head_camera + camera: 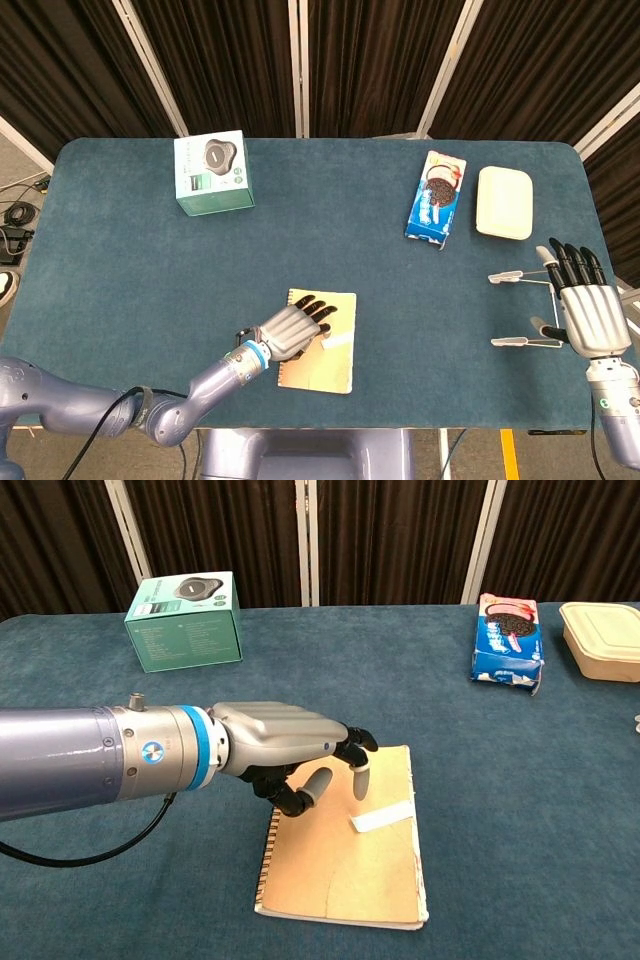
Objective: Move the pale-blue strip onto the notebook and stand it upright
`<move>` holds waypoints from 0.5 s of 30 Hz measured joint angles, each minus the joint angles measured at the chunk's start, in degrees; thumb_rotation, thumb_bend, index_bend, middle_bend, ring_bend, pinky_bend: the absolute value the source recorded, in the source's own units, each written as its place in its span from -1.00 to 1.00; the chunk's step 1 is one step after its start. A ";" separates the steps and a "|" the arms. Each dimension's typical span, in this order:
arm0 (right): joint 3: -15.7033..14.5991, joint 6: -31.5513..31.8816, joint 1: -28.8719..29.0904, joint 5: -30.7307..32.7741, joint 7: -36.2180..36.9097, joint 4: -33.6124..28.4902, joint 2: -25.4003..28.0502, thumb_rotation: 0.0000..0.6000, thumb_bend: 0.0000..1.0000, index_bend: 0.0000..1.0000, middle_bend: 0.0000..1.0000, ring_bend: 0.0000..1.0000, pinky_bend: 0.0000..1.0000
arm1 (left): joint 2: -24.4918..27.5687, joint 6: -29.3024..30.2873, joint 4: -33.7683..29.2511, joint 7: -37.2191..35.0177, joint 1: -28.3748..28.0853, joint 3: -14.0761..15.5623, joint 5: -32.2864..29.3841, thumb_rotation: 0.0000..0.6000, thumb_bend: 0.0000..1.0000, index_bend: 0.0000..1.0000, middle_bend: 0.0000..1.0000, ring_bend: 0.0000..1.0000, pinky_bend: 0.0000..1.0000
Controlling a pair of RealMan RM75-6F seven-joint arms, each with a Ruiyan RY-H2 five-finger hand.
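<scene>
One blue-felt table (130,260) w/ dark curtains (370,60) behind.

Green box (212,172), cookie pack (437,195), cream container (504,202)

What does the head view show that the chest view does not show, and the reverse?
Only the head view shows the right hand, open above the table's right edge, and the whole table. Only the chest view shows the left hand's fingers raised above the strip, not touching it. Both show the left hand over the notebook, the pale-blue strip lying flat on it, the green box, the cookie pack and the cream container.
</scene>
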 measured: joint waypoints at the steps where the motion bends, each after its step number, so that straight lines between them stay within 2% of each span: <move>1: 0.07 -0.10 -0.03 -0.06 0.08 -0.01 0.04 1.00 -1.00 -0.82 -1.00 -1.00 -1.00 | 0.05 0.04 0.07 -0.28 -0.02 0.30 0.22 1.00 0.84 -0.42 -1.00 -1.00 -1.00; 15: 0.73 -0.52 -0.60 -1.12 0.26 -0.08 0.07 1.00 -1.00 -0.82 -1.00 -1.00 -1.00 | -2.05 -0.03 1.69 -1.21 -1.24 2.16 -1.10 1.00 0.84 -0.42 -1.00 -1.00 -1.00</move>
